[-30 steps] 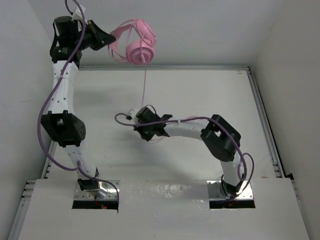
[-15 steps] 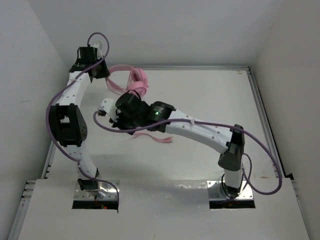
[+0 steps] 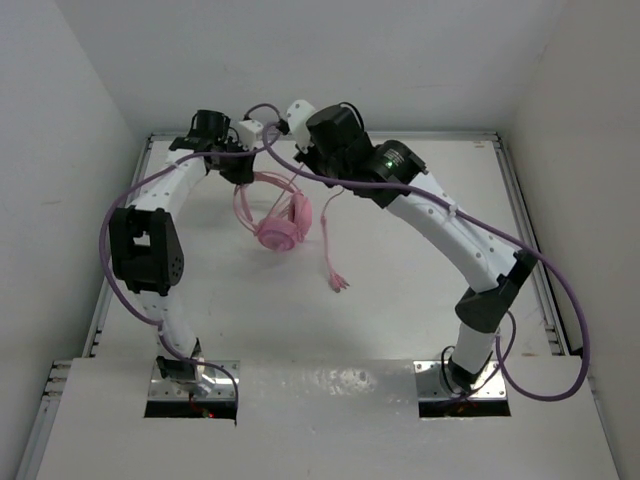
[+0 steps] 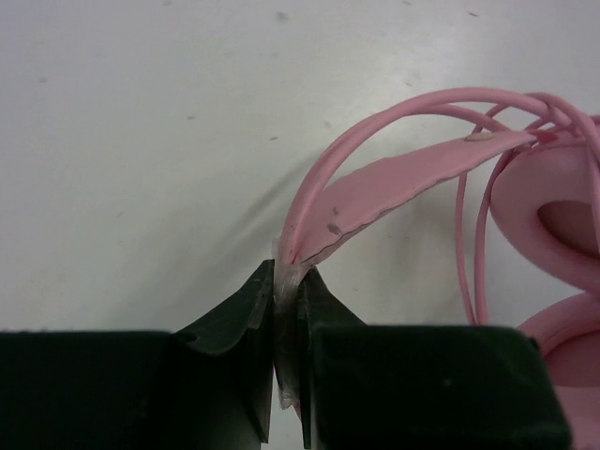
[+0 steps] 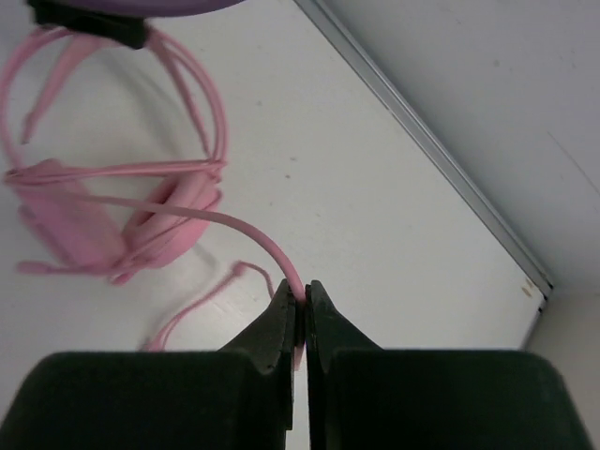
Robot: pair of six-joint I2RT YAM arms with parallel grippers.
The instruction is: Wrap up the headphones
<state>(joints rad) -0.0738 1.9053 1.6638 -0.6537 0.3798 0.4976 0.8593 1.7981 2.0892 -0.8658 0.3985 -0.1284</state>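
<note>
Shows white surface (image 3: pixel 420 260). Brings headphones (image 3: pixel 283 225) down from mid-air to just above its far left part. Keeps left jaws clenched on headband (image 4: pixel 403 178), right jaws pinching cable (image 5: pixel 253 232), now swung up beside them, likely for another wrap.

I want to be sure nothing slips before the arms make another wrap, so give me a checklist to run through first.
1. Left gripper shut on the headband: ok.
2. Right gripper shut on the cable: ok.
3. Cable runs unsnagged from right gripper to earcups: ok.
4. Earcups resting on the table: cannot tell.
5. Plug end wound in: not ok, it trails loose.
</note>
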